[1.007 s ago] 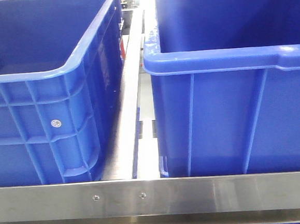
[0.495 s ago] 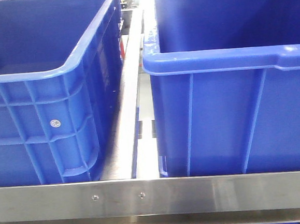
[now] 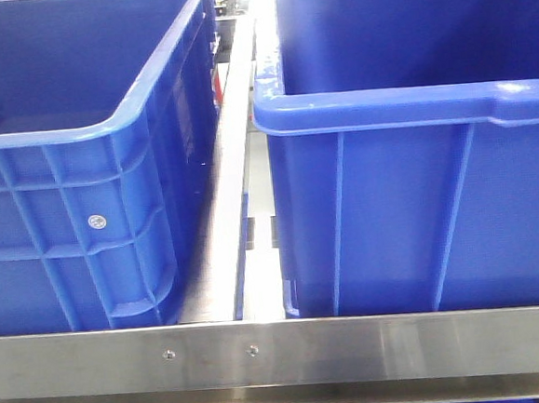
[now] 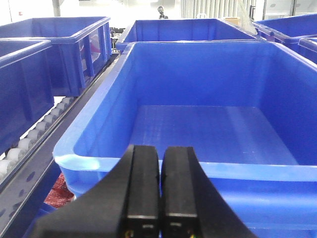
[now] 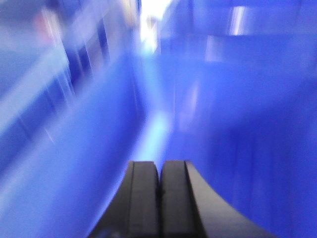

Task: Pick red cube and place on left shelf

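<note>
Blue bins fill the views; no red cube shows. Left gripper and right gripper fingers pressed together; searching calls for steadier camera motion.

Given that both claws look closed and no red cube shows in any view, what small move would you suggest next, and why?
Probably pause the right arm so its view settles, then look for the cube. The right claw is shut on nothing and its picture is smeared with motion. The left claw, also shut and empty, faces a blue bin whose visible floor is bare. A red patch below the bin's left corner is too unclear to identify.
</note>
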